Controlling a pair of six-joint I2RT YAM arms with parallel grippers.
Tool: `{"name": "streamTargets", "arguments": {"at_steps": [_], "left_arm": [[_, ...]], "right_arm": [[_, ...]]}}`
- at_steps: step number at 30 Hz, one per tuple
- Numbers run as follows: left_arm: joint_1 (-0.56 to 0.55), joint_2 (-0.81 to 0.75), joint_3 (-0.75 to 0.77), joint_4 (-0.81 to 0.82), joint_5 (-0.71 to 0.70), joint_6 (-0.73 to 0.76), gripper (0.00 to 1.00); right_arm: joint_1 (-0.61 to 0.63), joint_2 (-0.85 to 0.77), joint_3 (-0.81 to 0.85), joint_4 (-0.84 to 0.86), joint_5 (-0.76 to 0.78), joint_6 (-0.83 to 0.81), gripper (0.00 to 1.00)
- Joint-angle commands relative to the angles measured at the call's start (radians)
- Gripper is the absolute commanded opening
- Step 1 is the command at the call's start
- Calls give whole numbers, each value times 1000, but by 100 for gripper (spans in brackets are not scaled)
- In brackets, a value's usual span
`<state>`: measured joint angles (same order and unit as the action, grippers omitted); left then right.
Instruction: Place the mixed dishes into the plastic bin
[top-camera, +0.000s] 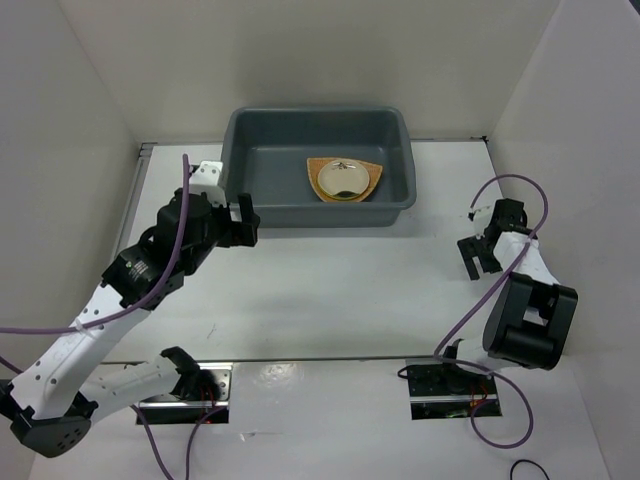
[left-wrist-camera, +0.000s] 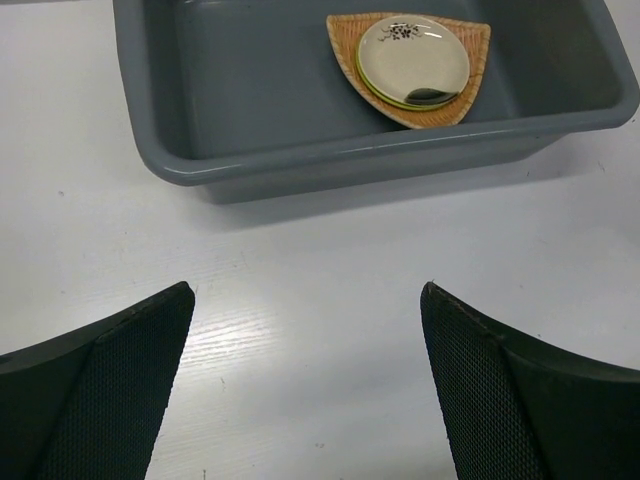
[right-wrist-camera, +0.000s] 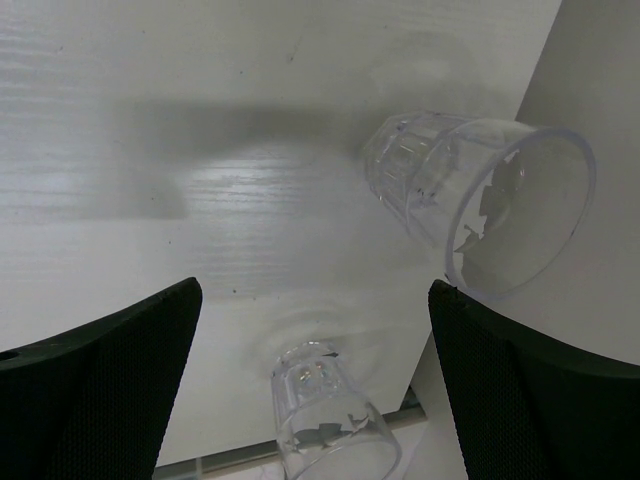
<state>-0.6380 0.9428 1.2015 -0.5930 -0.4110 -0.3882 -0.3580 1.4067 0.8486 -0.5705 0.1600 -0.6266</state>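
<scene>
The big dark grey plastic bin (top-camera: 300, 212) sits at the back of the white worktop (top-camera: 340, 290). Inside lies the fan-shaped woven orange basket tray (left-wrist-camera: 475, 45), with the small lime-green plate (left-wrist-camera: 375, 92) and the shiny cream round plate (left-wrist-camera: 412, 60) on top. Two small clear cups stand upright by the right wall. The left gripper (left-wrist-camera: 308, 290) and the right gripper (right-wrist-camera: 313, 290) are wide open, holding nothing.

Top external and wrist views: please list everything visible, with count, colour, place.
plastic bin: one, dark grey, far centre
woven tray: one, orange-tan, inside the bin
green plate: one, lime, on the tray, mostly covered
cream plate: one, shiny cream-gold, on the green plate
clear cups: two, transparent, upright by the wall
table: one, white
left hand: one, black, open, facing the bin
right hand: one, black, open, near the cups
</scene>
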Motion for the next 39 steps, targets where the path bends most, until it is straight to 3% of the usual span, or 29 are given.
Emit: {"name": "streamTargets", "arguments": {"at_steps": [1, 9, 17, 26, 29, 30, 31, 32, 35, 39], "left_arm": [[4, -25, -11, 12, 5, 26, 100], [4, -47, -53, 12, -5, 17, 100], [4, -65, -63, 12, -5, 6, 100], [4, -108, -82, -7, -14, -12, 100], [4, -127, -91, -16, -14, -21, 100], [4, -136, -100, -16, -14, -21, 100], [4, -136, -100, -16, -14, -21, 100], [4, -145, -100, -16, -14, -21, 100], [4, -154, -109, -16, -25, -31, 100], [4, -154, -120, -25, -25, -40, 100]], "right_arm": [[-9, 17, 62, 35, -29, -5, 98], [-9, -97, 135, -6, -39, -15, 98], [-27, 58, 184, 15, -14, -42, 98], [-27, 172, 205, 3, -70, -33, 89], [-27, 210, 205, -6, -70, -42, 78], [-27, 210, 205, -17, -80, -42, 69], [-36, 221, 205, -32, -80, -42, 41], [-36, 221, 220, -32, -89, -42, 29], [-36, 158, 271, -75, -114, -22, 4], [40, 29, 365, -164, -111, -13, 0]]}}
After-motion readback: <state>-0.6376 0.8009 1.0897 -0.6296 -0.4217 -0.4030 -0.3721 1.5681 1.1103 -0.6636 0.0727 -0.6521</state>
